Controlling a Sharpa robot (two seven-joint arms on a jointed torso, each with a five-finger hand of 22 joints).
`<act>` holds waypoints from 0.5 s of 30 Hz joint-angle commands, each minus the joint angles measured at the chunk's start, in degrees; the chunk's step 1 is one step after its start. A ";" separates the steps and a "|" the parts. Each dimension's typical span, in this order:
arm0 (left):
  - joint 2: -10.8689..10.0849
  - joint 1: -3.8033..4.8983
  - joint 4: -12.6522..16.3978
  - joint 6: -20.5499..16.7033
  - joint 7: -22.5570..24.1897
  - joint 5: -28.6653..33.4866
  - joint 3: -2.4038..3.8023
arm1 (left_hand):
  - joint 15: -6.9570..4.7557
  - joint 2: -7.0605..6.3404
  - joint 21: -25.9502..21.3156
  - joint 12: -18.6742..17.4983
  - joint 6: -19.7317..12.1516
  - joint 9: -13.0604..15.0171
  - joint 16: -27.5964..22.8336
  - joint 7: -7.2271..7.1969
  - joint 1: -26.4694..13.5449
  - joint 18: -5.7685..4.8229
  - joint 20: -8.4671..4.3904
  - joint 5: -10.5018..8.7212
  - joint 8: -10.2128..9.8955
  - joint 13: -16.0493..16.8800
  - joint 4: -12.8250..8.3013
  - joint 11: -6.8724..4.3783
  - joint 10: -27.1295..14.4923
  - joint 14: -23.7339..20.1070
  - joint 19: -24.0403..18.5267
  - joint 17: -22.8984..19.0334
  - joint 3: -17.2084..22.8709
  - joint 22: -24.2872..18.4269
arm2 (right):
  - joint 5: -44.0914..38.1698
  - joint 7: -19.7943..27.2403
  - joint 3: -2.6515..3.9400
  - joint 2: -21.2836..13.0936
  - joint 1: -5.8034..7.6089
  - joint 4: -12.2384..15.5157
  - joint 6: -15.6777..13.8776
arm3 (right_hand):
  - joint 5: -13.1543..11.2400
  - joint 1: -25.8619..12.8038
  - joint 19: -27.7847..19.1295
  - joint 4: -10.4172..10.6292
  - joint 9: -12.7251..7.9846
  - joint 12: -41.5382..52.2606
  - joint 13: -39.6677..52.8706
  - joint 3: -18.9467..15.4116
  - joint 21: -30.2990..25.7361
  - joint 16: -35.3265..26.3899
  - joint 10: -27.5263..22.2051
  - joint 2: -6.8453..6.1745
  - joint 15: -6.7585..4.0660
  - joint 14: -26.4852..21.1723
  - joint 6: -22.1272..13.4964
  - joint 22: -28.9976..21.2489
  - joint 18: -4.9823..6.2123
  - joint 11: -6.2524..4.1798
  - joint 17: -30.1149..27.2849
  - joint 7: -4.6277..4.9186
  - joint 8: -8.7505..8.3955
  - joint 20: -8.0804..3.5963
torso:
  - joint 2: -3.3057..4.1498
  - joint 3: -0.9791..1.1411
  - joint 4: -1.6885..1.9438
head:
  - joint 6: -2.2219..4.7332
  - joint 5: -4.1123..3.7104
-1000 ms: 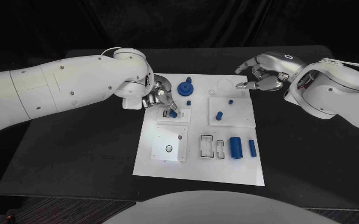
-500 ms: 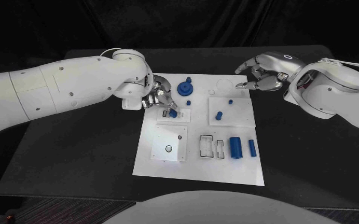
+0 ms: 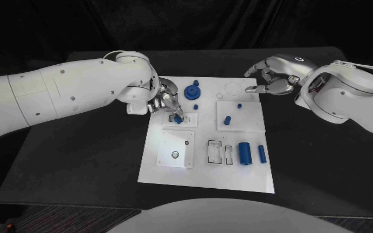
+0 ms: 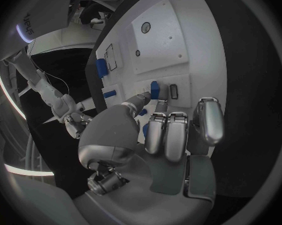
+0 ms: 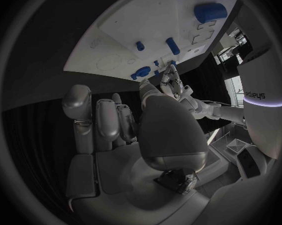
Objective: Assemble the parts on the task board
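Left hand [image 3: 165,102] is at the upper-left block of the task board [image 3: 204,182], pinching a small blue peg [image 3: 178,118] between thumb and a fingertip, peg tip at or in its seat on the small white fixture [image 3: 183,120]. My read: this is an insertion step. To do it well, keep the peg square to the hole, press straight down with light force, and release only once it sits flush; any tilt will likely jam it or shift the fixture.

Right hand [image 3: 269,82] hovers off the board's far right corner, over the black worktop [image 3: 93,163], fingers curled in, holding nothing as far as I can see.

Left wrist view shows what the head view hides: the peg [image 4: 154,87] beyond the fingertips [image 4: 161,103], beside a dark slot, with the fingers' contact visible. Seating depth I can't tell from either. The head view gives the overall layout: blue gear-like part [image 3: 192,91] far side, two blue cylinders [image 3: 251,152] near right, still loose.
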 commanded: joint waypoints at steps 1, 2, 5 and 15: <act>0.02 -0.10 0.20 -0.75 1.62 0.21 0.03 | -0.44 -0.26 -0.27 -0.19 0.03 0.40 -0.32 -0.55 0.21 0.69 -0.29 0.35 0.38 11.04 -1.51 -0.44 2.49 3.44 0.09 10.21 1.73 0.11 | -0.25 -1.11 0.03 -0.10 -0.16 0.06 0.37 | 0.31 0.07 -0.24 -0.19 -0.05 -0.36 4.78 -0.19 -0.16 -0.20 -0.33 0.63 0.37 0.39 0.53 -0.07 0.60 -0.01 -0.04 0.01 0.31 0.19 | -0.01 0.01 0.00 | -0.01 -0.06; 0.01 -0.10 0.21 -0.78 1.66 0.21 0.03 | -0.45 -0.30 -0.30 -0.21 0.05 0.53 -0.33 -0.56 0.18 0.69 -0.31 0.45 0.45 11.01 -1.71 -0.46 2.47 3.42 0.09 10.18 1.96 0.12 | -0.25 -1.13 0.03 -0.11 -0.16 0.07 0.37 | 0.31 0.07 -0.24 -0.19 -0.05 -0.36 4.78 -0.19 -0.16 -0.20 -0.33 0.63 0.37 0.39 0.53 -0.07 0.60 -0.01 -0.04 0.01 0.31 0.19 | -0.01 0.01 0.00 | -0.01 -0.08; -0.06 -0.10 0.26 -0.98 1.75 0.21 0.03 | -0.46 -0.33 -0.32 -0.22 0.06 0.61 -0.35 -0.57 0.15 0.70 -0.32 0.50 0.50 11.00 -1.81 -0.47 2.47 3.41 0.09 10.16 2.10 0.12 | -0.24 -1.19 0.03 -0.14 -0.16 0.08 0.41 | 0.31 0.07 -0.24 -0.19 -0.05 -0.36 4.78 -0.19 -0.16 -0.20 -0.33 0.63 0.37 0.39 0.53 -0.07 0.60 -0.01 -0.04 0.01 0.31 0.19 | -0.02 0.02 -0.01 | -0.01 -0.12; -1.41 -0.09 1.55 -4.66 1.84 0.21 0.04 | -0.46 -0.43 -0.39 -0.66 -0.05 0.94 -0.67 -0.50 -0.69 0.70 -0.34 0.17 0.60 10.40 -1.67 -0.42 1.98 3.02 0.10 9.45 2.39 0.15 | -0.24 -1.24 0.03 -0.29 -0.16 0.18 0.30 | 0.30 0.09 -0.31 -0.20 -0.08 -0.45 4.70 -0.23 -0.37 -0.33 -0.40 0.66 0.38 0.35 0.58 -0.14 0.64 -0.01 -0.15 0.01 0.33 0.19 | -0.03 0.02 -0.01 | -0.01 -0.25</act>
